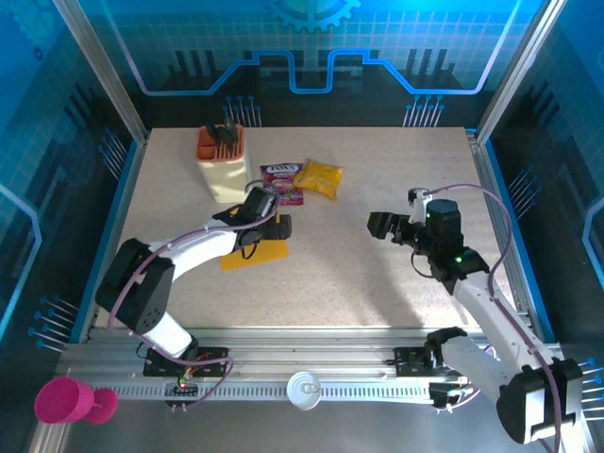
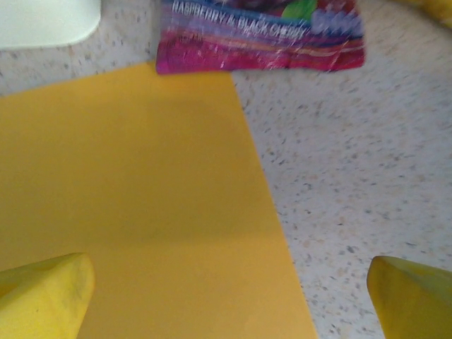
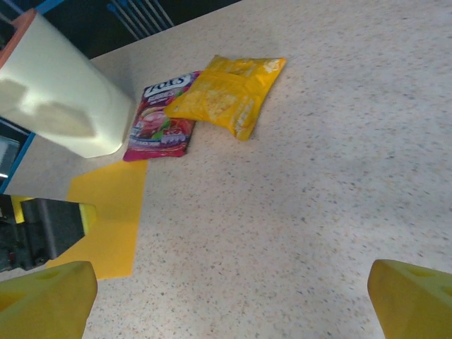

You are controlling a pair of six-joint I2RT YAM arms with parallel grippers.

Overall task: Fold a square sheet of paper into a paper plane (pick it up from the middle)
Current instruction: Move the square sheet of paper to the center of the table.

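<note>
The square sheet of paper (image 1: 253, 256) is plain orange-yellow and lies flat and uncreased on the speckled table, just in front of the cream holder. My left gripper (image 1: 269, 220) hovers over the sheet's far right part, open and holding nothing. In the left wrist view the sheet (image 2: 141, 198) spreads under the left gripper (image 2: 229, 296); one yellow fingertip (image 2: 42, 293) is over the paper, the other (image 2: 417, 296) over bare table. My right gripper (image 1: 382, 226) is open over bare table to the right, apart from the sheet (image 3: 109, 212). Its fingertips (image 3: 42, 296) frame empty tabletop around the right gripper (image 3: 233, 300).
A cream holder (image 1: 224, 170) with an orange rim stands at the back left. A purple-red printed packet (image 1: 281, 183) and a glossy yellow snack bag (image 1: 318, 177) lie just beyond the sheet. A pink cup (image 1: 61, 401) and a white lid (image 1: 304, 389) sit by the front rail.
</note>
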